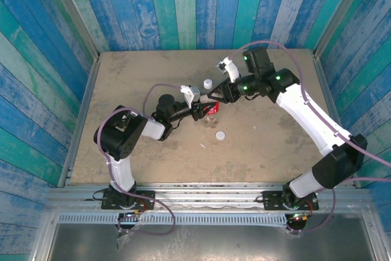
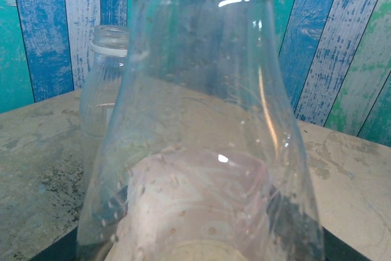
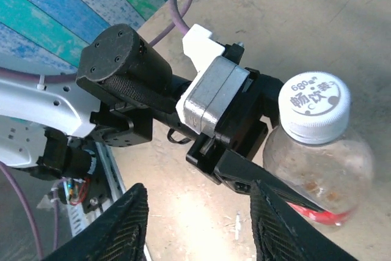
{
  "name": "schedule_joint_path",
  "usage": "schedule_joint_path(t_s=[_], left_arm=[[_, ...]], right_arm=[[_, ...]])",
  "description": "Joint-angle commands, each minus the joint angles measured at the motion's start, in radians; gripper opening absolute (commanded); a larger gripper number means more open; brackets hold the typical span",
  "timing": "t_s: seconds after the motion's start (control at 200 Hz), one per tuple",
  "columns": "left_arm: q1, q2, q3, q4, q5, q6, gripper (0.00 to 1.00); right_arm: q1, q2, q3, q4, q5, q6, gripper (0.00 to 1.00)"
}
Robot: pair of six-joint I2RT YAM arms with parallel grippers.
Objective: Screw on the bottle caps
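Right wrist camera gives me the clearest look: the red-label bottle [image 3: 317, 163] is upright with a white cap [image 3: 314, 105] sitting on its neck, printed top facing up; how tightly it is screwed down I cannot tell. My left gripper [image 3: 272, 145] is clamped on the bottle's body from the side, well below the cap. My right gripper [image 3: 201, 224] hangs above and off to one side, its two dark fingers [image 3: 131, 224] apart with nothing between them. On the top external view, the second bottle [image 1: 208, 83] stands just beyond the two grippers, neck uncapped, and the other cap [image 1: 220, 134] lies loose on the table [image 1: 275, 151], nearer the arm bases.
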Motion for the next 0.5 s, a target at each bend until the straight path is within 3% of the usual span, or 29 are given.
schedule_joint_path(t_s=[0.0, 0.185, 0.376, 0.491], left_arm=[[0.008, -0.017, -0.047, -0.285, -0.05, 0.104, 0.43], [0.007, -0.134, -0.035, -0.457, -0.072, 0.345, 0.44], [0.008, -0.215, -0.018, -0.559, -0.046, 0.493, 0.44], [0.001, -0.259, -0.016, -0.618, 0.0, 0.588, 0.44]], right_arm=[[-0.001, -0.057, -0.02, -0.019, 0.084, -0.111, 0.56], [0.028, -0.15, -0.05, -0.091, 0.217, -0.422, 0.66], [0.17, -0.197, -0.06, -0.24, 0.359, -0.824, 0.72], [0.19, -0.161, 0.001, -0.299, 0.408, -0.901, 0.72]])
